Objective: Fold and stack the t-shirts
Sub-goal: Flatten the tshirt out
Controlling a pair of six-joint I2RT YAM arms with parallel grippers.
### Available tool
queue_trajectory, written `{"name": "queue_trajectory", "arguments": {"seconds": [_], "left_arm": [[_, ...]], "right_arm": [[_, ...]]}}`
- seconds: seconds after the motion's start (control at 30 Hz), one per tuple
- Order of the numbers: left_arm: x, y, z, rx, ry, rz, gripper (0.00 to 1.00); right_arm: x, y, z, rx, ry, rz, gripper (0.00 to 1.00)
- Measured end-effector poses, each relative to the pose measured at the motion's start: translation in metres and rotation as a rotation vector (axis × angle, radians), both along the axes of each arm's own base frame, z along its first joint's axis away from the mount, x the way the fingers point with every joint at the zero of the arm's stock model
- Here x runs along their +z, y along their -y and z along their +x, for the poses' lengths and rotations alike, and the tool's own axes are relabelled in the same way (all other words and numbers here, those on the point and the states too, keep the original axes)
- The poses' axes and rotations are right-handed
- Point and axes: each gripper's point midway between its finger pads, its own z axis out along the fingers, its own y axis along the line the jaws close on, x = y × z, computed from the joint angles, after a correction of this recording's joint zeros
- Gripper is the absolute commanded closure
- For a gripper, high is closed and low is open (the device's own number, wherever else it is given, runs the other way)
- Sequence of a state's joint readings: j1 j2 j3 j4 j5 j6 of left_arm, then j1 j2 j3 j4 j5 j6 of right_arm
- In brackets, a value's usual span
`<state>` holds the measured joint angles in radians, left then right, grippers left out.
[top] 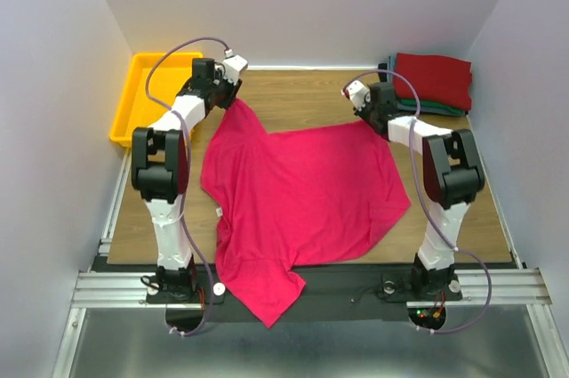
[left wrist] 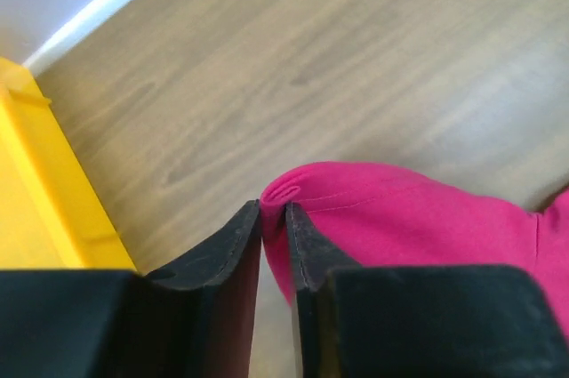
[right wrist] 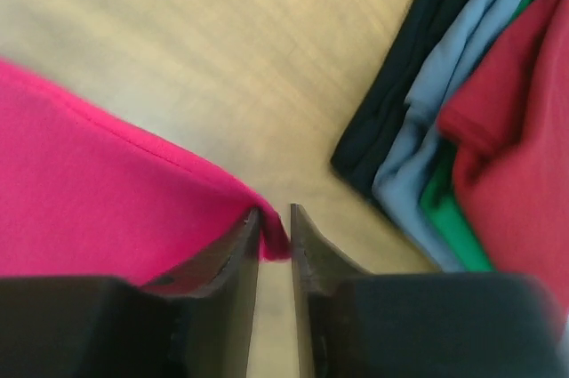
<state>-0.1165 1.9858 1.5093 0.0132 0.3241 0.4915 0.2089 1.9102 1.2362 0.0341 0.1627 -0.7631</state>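
Observation:
A crimson t-shirt lies spread over the wooden table, its lower part hanging over the near edge. My left gripper is opening at its far left corner, held just above the table. My right gripper is opening at its far right corner. A stack of folded t-shirts, dark red on top, sits at the far right; in the right wrist view its dark red, green, grey-blue and black layers show.
A yellow plastic tray stands at the far left; its edge also shows in the left wrist view. Bare wooden table lies between the two grippers. White walls close in the back and sides.

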Motion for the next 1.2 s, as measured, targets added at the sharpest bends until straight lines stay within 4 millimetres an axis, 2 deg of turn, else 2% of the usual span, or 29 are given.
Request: {"name": "queue_trajectory", "arguments": {"seconds": [0.03, 0.1, 0.2, 0.3, 0.37, 0.43, 0.47, 0.53, 0.57, 0.63, 0.67, 0.73, 0.77, 0.93, 1.0, 1.1, 1.2], "left_arm": [[-0.003, -0.001, 0.010, 0.011, -0.012, 0.007, 0.45], [-0.014, -0.004, 0.028, 0.037, -0.037, 0.021, 0.39], [-0.018, -0.009, 0.031, 0.065, -0.066, 0.036, 0.38], [-0.010, -0.014, 0.025, 0.080, -0.079, 0.042, 0.38], [0.000, -0.016, 0.017, 0.078, -0.093, 0.042, 0.39], [0.017, -0.017, 0.002, 0.062, -0.104, 0.037, 0.42], [0.031, -0.016, -0.010, 0.050, -0.103, 0.032, 0.44], [0.049, -0.015, -0.028, 0.034, -0.097, 0.023, 0.47], [0.057, -0.015, -0.043, 0.025, -0.105, 0.016, 0.49], [0.066, -0.013, -0.069, 0.005, -0.119, 0.004, 0.49], [0.065, -0.013, -0.082, -0.002, -0.136, -0.002, 0.50], [0.048, -0.012, -0.105, -0.013, -0.198, -0.010, 0.52], [0.037, -0.012, -0.114, -0.014, -0.235, -0.012, 0.52], [-0.047, -0.020, -0.167, 0.022, -0.500, 0.017, 0.52], [-0.069, -0.026, -0.179, 0.050, -0.571, 0.046, 0.53], [-0.087, -0.037, -0.182, 0.098, -0.617, 0.092, 0.54], [-0.102, -0.048, -0.179, 0.144, -0.648, 0.144, 0.55]], "right_arm": [[-0.003, 0.001, 0.010, -0.021, 0.004, -0.006, 0.49], [-0.011, 0.002, 0.027, -0.058, -0.004, -0.011, 0.37], [-0.005, 0.005, 0.034, -0.093, -0.013, -0.007, 0.35], [0.018, 0.005, 0.035, -0.104, -0.008, 0.013, 0.35], [0.041, 0.003, 0.024, -0.095, -0.011, 0.035, 0.35], [0.067, 0.000, 0.006, -0.069, -0.026, 0.066, 0.37], [0.075, -0.003, -0.002, -0.053, -0.036, 0.080, 0.38], [0.101, -0.008, -0.025, -0.014, -0.050, 0.121, 0.44], [0.110, -0.010, -0.034, 0.002, -0.056, 0.137, 0.45], [0.111, -0.015, -0.049, 0.026, -0.095, 0.165, 0.48], [0.106, -0.017, -0.056, 0.034, -0.127, 0.175, 0.49], [0.084, -0.021, -0.070, 0.040, -0.213, 0.192, 0.52], [0.063, -0.022, -0.080, 0.036, -0.284, 0.197, 0.53], [-0.014, -0.020, -0.114, 0.001, -0.539, 0.181, 0.57], [-0.035, -0.018, -0.123, -0.012, -0.607, 0.172, 0.58], [-0.057, -0.016, -0.131, -0.031, -0.672, 0.159, 0.59], [-0.063, -0.012, -0.128, -0.058, -0.675, 0.144, 0.59]]}}
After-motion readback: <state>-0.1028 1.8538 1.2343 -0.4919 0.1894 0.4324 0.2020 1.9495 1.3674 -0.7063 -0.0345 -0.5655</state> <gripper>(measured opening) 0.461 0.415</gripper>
